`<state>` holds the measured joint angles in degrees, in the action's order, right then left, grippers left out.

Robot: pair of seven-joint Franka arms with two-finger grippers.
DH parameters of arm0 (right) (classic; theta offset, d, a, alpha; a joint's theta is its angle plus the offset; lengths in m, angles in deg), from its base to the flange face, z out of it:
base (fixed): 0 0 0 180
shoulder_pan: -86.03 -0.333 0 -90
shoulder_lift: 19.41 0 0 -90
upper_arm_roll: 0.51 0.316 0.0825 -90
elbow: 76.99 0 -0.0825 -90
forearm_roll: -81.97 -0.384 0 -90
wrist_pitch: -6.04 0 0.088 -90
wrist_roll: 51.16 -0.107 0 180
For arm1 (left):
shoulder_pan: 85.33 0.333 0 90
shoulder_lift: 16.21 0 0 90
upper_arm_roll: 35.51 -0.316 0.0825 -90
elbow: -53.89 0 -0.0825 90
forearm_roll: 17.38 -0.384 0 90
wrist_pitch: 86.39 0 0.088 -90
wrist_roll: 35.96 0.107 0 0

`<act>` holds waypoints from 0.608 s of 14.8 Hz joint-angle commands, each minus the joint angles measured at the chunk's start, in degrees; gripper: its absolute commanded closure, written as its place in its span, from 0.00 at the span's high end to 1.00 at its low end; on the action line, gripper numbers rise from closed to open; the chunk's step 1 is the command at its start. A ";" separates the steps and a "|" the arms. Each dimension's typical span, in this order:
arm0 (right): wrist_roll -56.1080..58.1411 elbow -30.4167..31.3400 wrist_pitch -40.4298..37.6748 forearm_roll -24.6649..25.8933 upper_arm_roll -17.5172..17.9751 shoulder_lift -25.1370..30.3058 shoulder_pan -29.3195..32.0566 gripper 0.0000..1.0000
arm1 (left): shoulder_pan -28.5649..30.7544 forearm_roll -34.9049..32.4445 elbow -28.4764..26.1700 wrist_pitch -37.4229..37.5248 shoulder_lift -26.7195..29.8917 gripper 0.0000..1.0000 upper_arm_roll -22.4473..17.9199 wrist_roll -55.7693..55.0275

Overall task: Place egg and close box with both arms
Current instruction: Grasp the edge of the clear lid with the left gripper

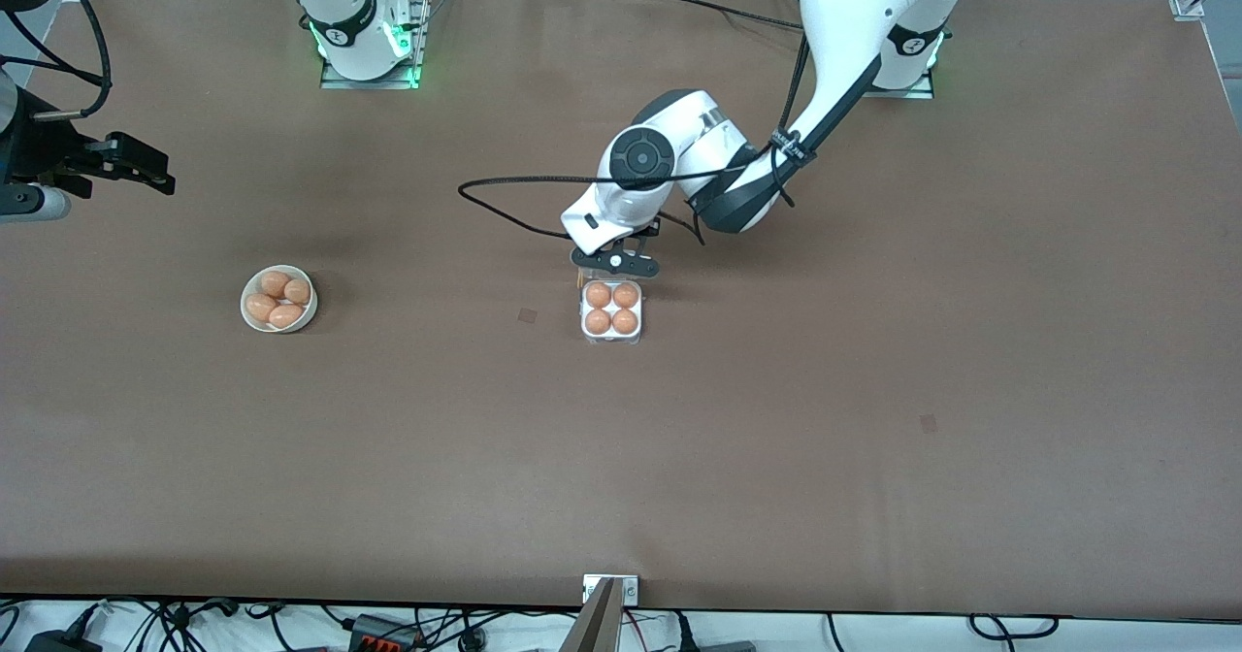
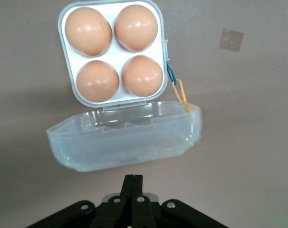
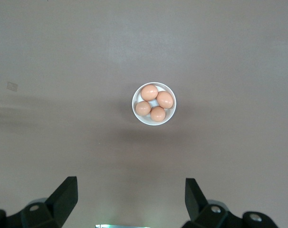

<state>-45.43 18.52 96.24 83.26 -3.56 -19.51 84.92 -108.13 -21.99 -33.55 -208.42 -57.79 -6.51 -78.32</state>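
Observation:
The box (image 1: 611,338) stands mid-table, and each cell of its whitish tray (image 2: 114,54) holds an orange-brown egg (image 1: 599,294). Its clear lid (image 2: 125,137) is open and hangs back from the hinge. My left gripper (image 1: 615,264) is shut and empty, over the table just beside the open lid. In the left wrist view its fingertips (image 2: 133,183) stand apart from the lid's edge. My right gripper (image 1: 126,162) is open and empty, held high toward the right arm's end of the table. In the right wrist view (image 3: 130,190) it looks down on the bowl.
A round white bowl (image 1: 245,305) with several more eggs sits toward the right arm's end and shows in the right wrist view (image 3: 153,122). A yellow and blue band (image 2: 179,90) hangs at the box's corner. Small tape squares (image 1: 527,315) (image 1: 929,423) mark the table.

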 commanded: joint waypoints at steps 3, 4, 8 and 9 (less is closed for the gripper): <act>0.95 -0.76 -1.25 -0.94 0.24 0.27 0.32 1.00 | -0.67 -1.81 1.49 -0.14 -1.57 0.01 -0.44 -0.52; 0.69 -0.76 -1.25 -0.94 0.50 0.27 0.23 1.00 | -0.75 -1.81 1.49 -0.14 -1.93 0.01 -0.44 -0.44; 0.51 -0.76 -1.25 -0.94 0.59 0.27 0.15 1.00 | -1.10 -1.90 1.57 -0.14 -2.72 0.01 -0.44 -0.43; 0.42 -0.76 -1.25 -0.94 0.59 0.27 0.14 1.00 | -1.37 -1.90 1.66 -0.14 -2.81 0.01 -0.52 -0.52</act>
<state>-45.43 18.51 96.15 83.26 -3.23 -19.51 84.88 -108.30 -22.00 -33.54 -208.59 -59.50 -6.64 -78.31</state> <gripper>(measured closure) 0.000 0.991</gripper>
